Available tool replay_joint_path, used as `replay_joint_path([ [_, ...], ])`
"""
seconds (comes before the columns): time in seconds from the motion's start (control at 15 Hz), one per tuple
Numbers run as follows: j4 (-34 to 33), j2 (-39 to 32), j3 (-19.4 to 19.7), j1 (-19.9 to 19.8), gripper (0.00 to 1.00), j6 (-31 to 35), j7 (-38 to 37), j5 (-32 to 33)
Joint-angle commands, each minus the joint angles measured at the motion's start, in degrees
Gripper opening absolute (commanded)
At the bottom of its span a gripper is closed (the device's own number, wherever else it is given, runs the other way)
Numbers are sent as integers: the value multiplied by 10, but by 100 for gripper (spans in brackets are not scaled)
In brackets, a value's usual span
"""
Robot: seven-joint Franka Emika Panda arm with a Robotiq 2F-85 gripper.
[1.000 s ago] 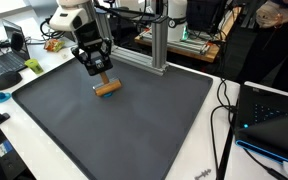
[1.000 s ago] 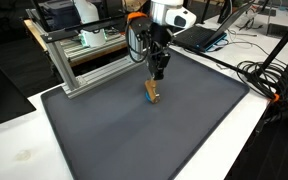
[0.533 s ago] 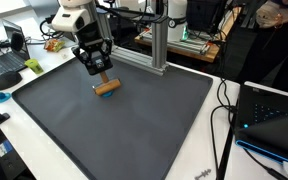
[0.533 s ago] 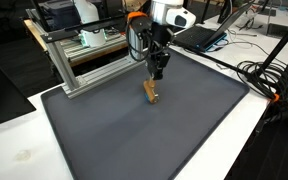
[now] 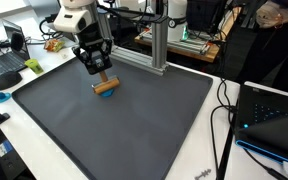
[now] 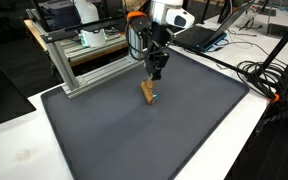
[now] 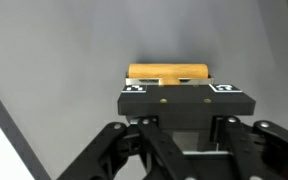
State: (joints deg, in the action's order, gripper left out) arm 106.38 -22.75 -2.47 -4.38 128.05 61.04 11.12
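We see the claw (image 5: pixel 102 78) clenched on a small wooden roller (image 5: pixel 106 87), gripping it by its upper part, over the far portion of a dark grey mat (image 5: pixel 134 125) that covers most of the white counter (image 6: pixel 19 150). In an exterior view the roller (image 6: pixel 148 93) hangs tilted just below the claw (image 6: pixel 153 80); we cannot tell whether its lower end touches the mat. In the wrist view the roller (image 7: pixel 169 72) shows just beyond the closed fingers (image 7: pixel 134 95). An aluminium frame (image 6: pixel 79 65) stands near, behind the mat.
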Motion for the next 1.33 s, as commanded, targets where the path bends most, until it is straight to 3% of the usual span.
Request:
replay_joint_path([
  [0.0, 29, -6, 10, 7, 23, 17, -9, 29],
  [1.27, 41, 1, -19, 21, 23, 23, 18, 5],
])
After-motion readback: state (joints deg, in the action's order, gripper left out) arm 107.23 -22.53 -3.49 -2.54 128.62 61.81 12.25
